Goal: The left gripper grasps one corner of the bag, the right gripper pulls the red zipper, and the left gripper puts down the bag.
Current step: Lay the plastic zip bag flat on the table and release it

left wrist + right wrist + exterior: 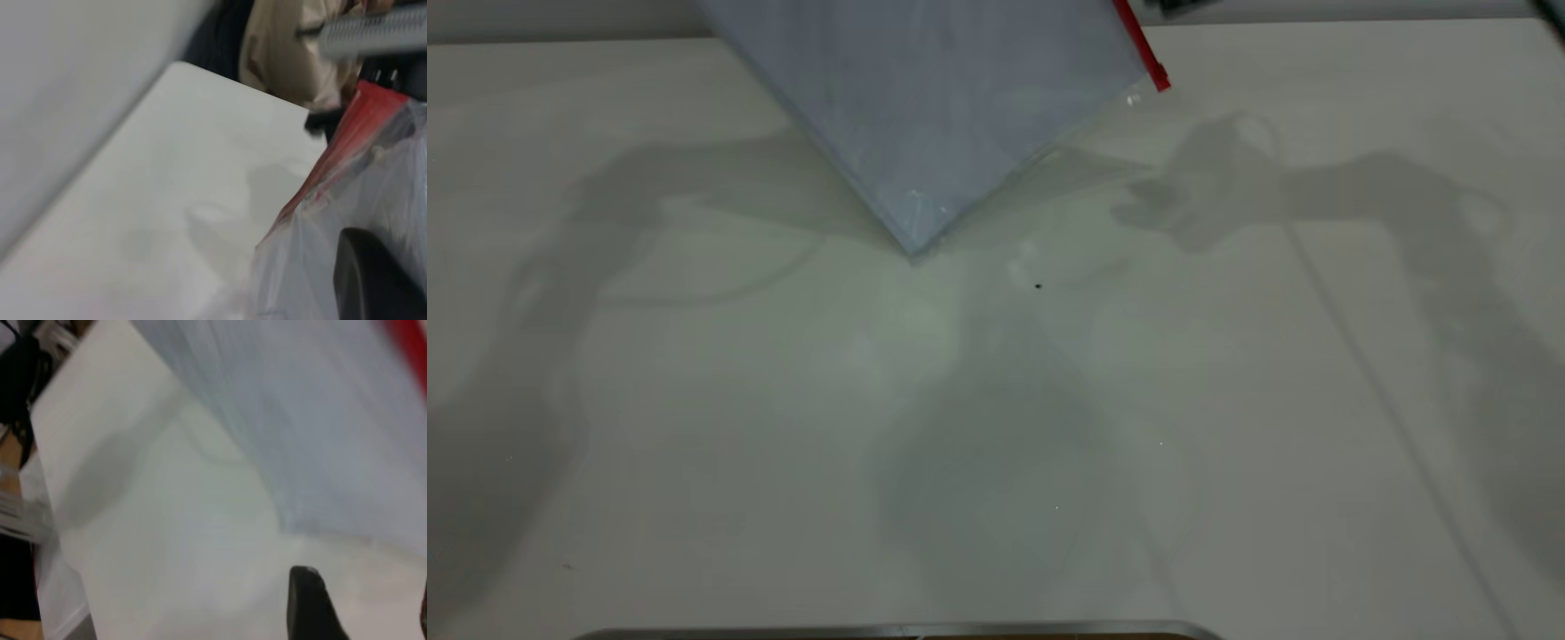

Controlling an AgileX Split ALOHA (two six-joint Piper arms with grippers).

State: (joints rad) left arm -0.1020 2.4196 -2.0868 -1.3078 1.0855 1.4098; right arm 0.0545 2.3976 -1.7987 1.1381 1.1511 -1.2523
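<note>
The bag (934, 98) hangs tilted over the far middle of the table, its lowest corner (912, 251) touching the tabletop. It is clear plastic with pale blue-white sheets inside. The red zipper (1138, 44) runs along its upper right edge and ends just above a clear corner. In the left wrist view the crumpled plastic and red zipper (347, 143) bunch around my left gripper (373, 267), which is shut on the corner of the bag; one black finger (377, 283) shows through the plastic. My right gripper (367, 603) is open above bare table beside the bag (320, 420), holding nothing.
White tabletop (996, 427) spreads wide in front of the bag, with both arms' shadows on it. A metal edge (898, 629) lies along the near side. A person in beige clothing (287, 53) stands beyond the table's right end.
</note>
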